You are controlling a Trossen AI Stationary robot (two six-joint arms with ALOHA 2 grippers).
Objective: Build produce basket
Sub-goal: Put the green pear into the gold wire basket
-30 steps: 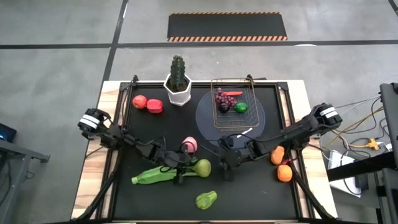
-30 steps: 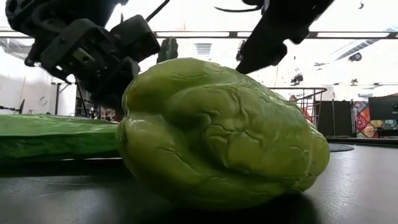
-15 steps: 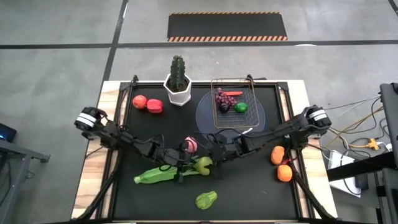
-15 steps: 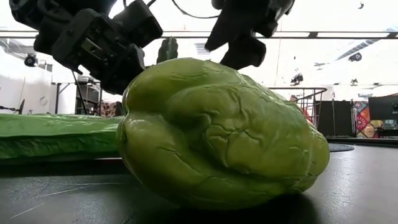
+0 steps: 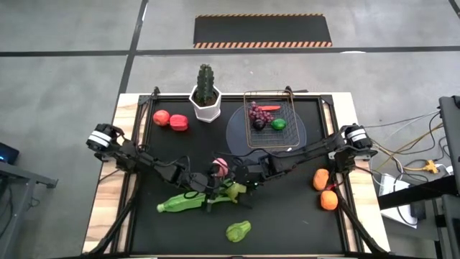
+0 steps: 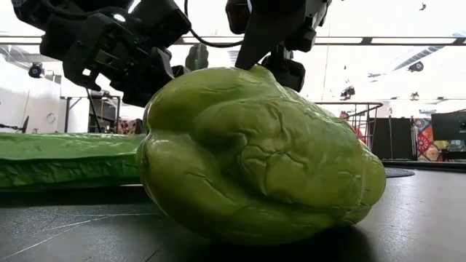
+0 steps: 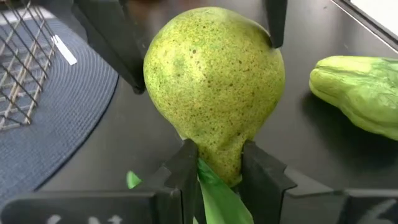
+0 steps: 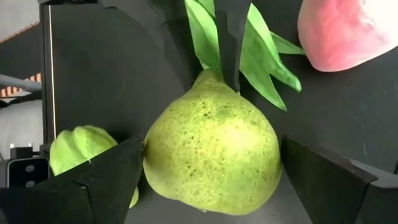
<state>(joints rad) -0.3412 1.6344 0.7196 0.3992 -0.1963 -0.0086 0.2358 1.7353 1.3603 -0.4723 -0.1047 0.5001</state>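
Claws [image 5: 233,188] number two, flanking one pear [image 7: 214,93]; oranges [image 5: 324,189] number two.

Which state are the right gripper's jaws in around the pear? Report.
Closed: the right gripper straddles the pear, fingers touching either side.

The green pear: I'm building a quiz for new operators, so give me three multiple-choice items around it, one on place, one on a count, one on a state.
1. Where is the green pear?
A. in the wire basket
B. on the black mat by the pink peach
C. on the grey plate

2. How many orange fruits lie near the mat's right edge?
A. two
B. one
C. four

3. How does the right claw stand?
A. shut on the pear
B. open, fingers either side of the pear
C. shut on the peach

Answers: 1 B, the left claw pinches its narrow end there. 2 A, the high view shows two. 3 A, the fingers touch both sides of the pear.
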